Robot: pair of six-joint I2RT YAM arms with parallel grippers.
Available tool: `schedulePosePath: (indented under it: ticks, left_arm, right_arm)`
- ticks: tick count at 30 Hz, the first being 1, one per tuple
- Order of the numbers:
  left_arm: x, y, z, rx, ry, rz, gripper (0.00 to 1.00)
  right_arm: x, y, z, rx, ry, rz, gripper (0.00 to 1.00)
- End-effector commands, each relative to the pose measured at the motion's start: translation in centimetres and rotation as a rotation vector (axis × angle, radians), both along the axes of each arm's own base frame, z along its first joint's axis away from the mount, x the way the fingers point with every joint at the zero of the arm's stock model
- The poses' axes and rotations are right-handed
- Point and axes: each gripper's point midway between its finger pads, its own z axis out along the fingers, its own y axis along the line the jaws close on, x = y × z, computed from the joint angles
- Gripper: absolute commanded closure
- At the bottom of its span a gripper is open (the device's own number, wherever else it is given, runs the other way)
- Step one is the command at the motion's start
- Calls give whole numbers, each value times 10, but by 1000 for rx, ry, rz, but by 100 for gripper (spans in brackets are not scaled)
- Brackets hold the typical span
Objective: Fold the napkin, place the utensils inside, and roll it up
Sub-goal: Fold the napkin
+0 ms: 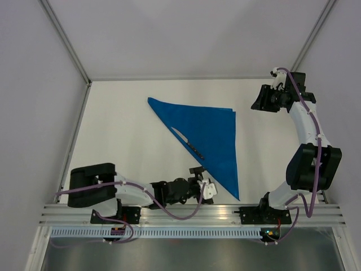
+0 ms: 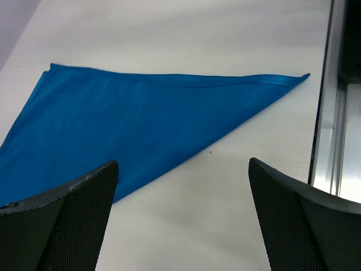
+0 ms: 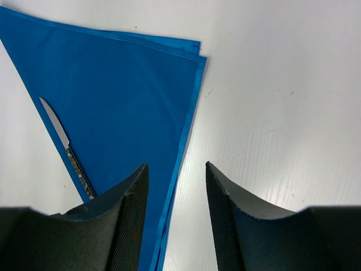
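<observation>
Napkin [image 1: 211,132]: folded into a triangle, flat on the white surface [image 1: 124,147].
Knife [image 1: 189,144]: lying along the napkin's long folded edge.
Left hand [image 2: 183,164]: wide open, empty, near the napkin's near corner.
Right hand [image 3: 176,166]: partly open, empty.

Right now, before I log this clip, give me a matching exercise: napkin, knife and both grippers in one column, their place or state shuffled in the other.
Things:
1. napkin
2. knife
3. left gripper
4. right gripper

Place or state:
A. open, beside the napkin's far right corner
B. folded into a triangle
C. open, close to the front rail
D. lying along the napkin's long folded edge

Pairs: 1-B, 2-D, 3-C, 4-A
</observation>
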Motion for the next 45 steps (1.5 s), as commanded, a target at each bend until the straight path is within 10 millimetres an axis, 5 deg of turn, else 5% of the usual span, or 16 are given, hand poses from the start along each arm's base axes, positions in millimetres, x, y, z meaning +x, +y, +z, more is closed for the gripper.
schedulePosePath:
  ticks: [1,7,22,45]
  left_arm:
    - [-8,-31,32,-93,-198,-24,1]
    - [-31,-59,-7,-1,-268,-99,4]
    - [-49,-104,-41,45,-261,-210,29]
    - [-47,-121,-71,82,-242,-203,60]
  right_arm:
    - [5,4,10,21,-47,9,50]
    - [6,5,8,32,-46,11,52]
    - [6,7,2,46,-31,11,67]
    - [6,9,-1,58,-23,11,75]
